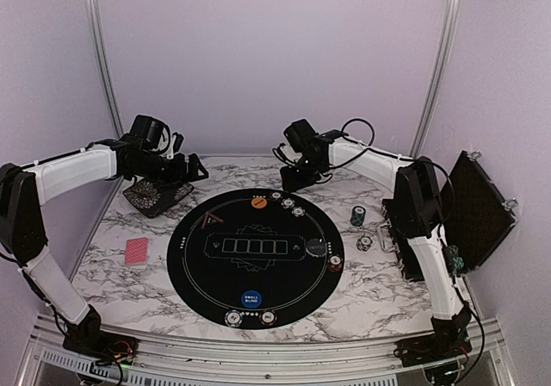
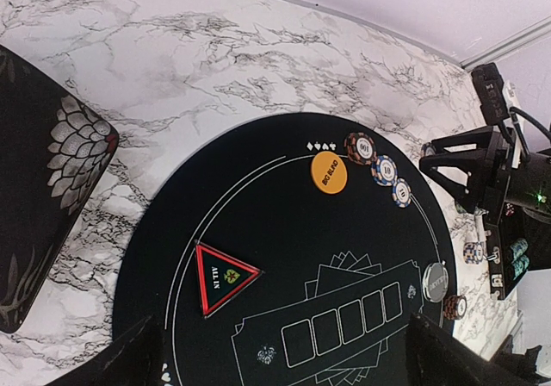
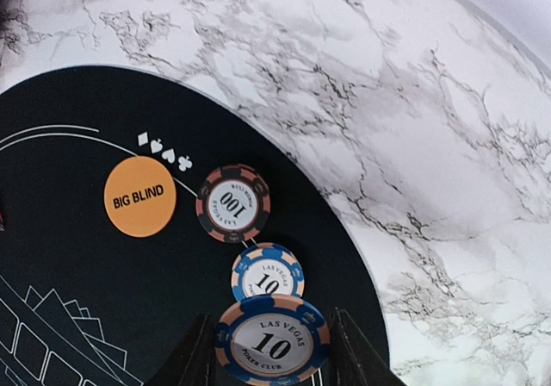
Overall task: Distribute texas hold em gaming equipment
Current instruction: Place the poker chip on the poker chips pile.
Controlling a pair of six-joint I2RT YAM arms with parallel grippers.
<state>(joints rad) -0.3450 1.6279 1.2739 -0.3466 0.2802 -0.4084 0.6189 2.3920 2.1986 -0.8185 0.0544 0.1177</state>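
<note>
Gripping blue-striped round poker chip (image 3: 271, 343) marked 10 in right gripper (image 3: 271, 321); left gripper (image 2: 282, 343) wide open, holding nothing.

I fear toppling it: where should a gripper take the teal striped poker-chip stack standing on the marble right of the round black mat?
Probably pinch the teal striped chip stack across its curved sides, low down, from above: it stands upright as a column, bare marble around it.

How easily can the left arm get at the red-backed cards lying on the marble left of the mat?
Probably easily. The red-backed cards lie uncovered on that arm's side, nothing stands over them, and the left gripper is open and empty.
</note>
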